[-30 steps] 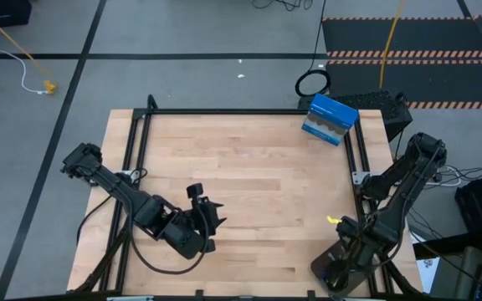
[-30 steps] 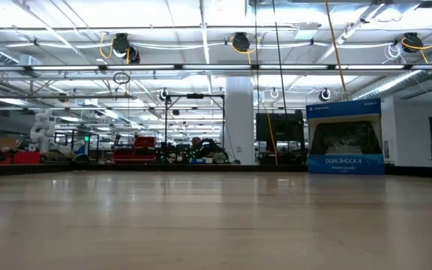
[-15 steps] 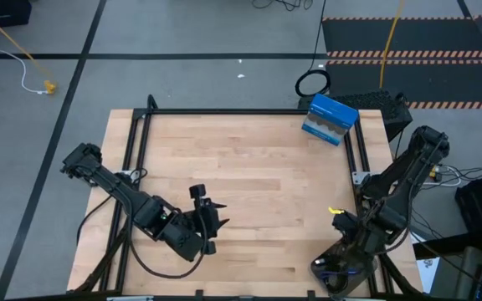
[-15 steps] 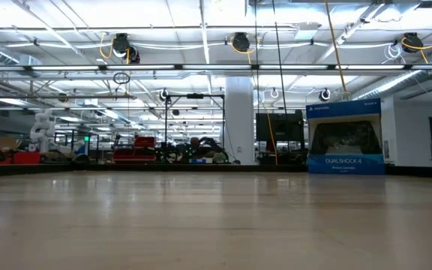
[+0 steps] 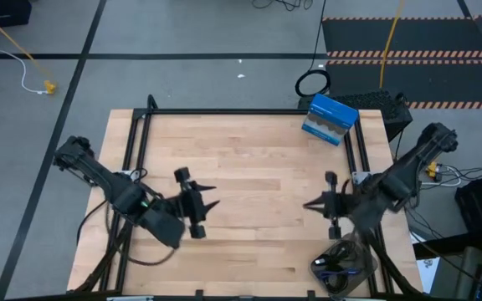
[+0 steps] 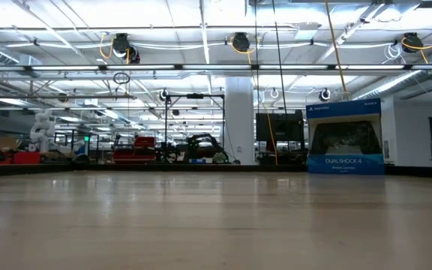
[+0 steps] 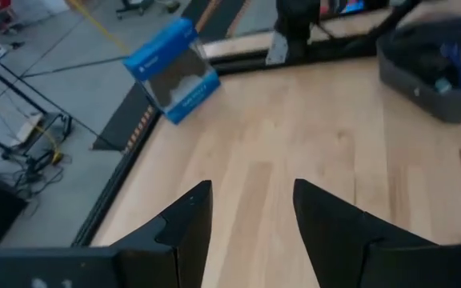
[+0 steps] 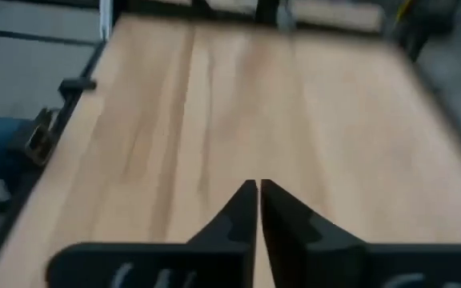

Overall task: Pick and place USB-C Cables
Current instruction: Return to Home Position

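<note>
My left gripper [image 5: 212,197] hovers open and empty over the left middle of the wooden table [image 5: 249,159], pointing toward the right edge; its wrist view [image 7: 252,196] shows bare wood between the fingers. My right gripper [image 5: 306,206] is shut and empty over the right middle, pointing toward the left edge, and also shows in its wrist view [image 8: 258,190]. A blue-purple cable [image 5: 335,266] lies in a dark tray [image 5: 325,272] at the near right corner, also seen in the left wrist view [image 7: 446,66]. The black USB-C cables do not show.
A blue box [image 5: 330,119] stands at the far right corner; it also shows in the low view [image 6: 346,139] and the left wrist view [image 7: 171,70]. A black frame [image 5: 224,111] rims the table. A large black cable ring [image 5: 312,84] lies on the floor beyond.
My left gripper has risen a little and still points at the right edge. My right gripper has swung away from the near right corner by the tray, toward the table's middle, and now points at the left edge.
</note>
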Available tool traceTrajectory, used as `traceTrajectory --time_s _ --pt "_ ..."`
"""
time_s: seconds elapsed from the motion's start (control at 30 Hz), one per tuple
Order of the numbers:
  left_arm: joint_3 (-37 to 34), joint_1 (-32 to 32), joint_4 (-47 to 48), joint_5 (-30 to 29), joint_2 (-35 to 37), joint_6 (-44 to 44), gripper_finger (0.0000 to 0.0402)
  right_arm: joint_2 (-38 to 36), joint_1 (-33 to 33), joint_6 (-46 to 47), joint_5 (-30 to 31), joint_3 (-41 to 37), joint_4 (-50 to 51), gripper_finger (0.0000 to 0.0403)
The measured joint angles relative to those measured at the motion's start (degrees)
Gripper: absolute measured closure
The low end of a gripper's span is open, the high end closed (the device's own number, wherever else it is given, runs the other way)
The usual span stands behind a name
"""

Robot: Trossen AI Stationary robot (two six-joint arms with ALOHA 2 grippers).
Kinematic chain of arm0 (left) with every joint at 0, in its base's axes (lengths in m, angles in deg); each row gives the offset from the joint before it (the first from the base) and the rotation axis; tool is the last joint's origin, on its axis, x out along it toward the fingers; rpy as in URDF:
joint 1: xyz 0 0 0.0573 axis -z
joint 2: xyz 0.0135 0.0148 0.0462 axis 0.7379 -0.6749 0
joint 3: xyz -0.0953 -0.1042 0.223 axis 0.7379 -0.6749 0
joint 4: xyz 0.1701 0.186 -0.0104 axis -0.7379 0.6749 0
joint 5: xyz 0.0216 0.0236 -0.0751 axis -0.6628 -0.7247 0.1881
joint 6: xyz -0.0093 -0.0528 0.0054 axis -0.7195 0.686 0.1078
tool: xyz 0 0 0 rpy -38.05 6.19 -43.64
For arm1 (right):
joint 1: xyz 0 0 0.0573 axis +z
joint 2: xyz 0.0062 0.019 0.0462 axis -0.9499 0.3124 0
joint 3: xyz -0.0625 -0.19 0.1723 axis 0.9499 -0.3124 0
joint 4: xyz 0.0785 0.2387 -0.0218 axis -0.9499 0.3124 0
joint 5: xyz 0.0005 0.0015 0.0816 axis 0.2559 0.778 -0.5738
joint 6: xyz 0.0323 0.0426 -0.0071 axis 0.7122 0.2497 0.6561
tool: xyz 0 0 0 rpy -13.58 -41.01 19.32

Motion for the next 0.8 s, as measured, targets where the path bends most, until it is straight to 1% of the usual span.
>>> traceTrajectory --time_s 0.1,0.2,0.27,0.37,0.47,0.6,0.7,0.8 --pt "-2.0 -0.2 -0.3 -1.1 3.5 -0.8 0.0222 -3.5 -4.1 -13.2 -0.1 0.0 -4.4 0.0396" --pt "-7.2 -0.6 -3.5 -4.4 8.1 -0.3 0.0222 -6.8 -7.2 -21.3 -0.1 0.0 -4.7 0.0395" --pt "-12.1 -1.2 -7.5 -5.7 11.5 -0.6 0.0222 -8.7 -9.2 -24.5 -0.4 0.0 -4.8 0.0400" --pt "-20.2 -2.5 -16.4 -5.6 16.1 -2.6 0.0222 -10.7 -12.1 -26.7 -5.1 0.0 -4.9 0.0401" --pt "-28.1 -3.7 -27.3 -4.9 19.8 -6.5 0.0222 -11.8 -14.2 -27.5 -9.1 -0.1 -5.1 0.0402" --pt "-36.7 -5.6 -39.3 -1.5 23.4 -15.3 0.0222 -12.9 -16.5 -29.7 -12.5 -4.1 -9.3 0.0402" --pt "-40.1 -7.7 -45.1 4.3 26.4 -19.4 0.0222 -14.0 -18.0 -32.4 -16.0 -8.8 -14.1 0.0403" --pt "-43.7 -9.2 -50.2 10.9 28.9 -22.4 0.0222 -15.2 -19.8 -34.8 -19.2 -14.3 -21.2 0.0403"
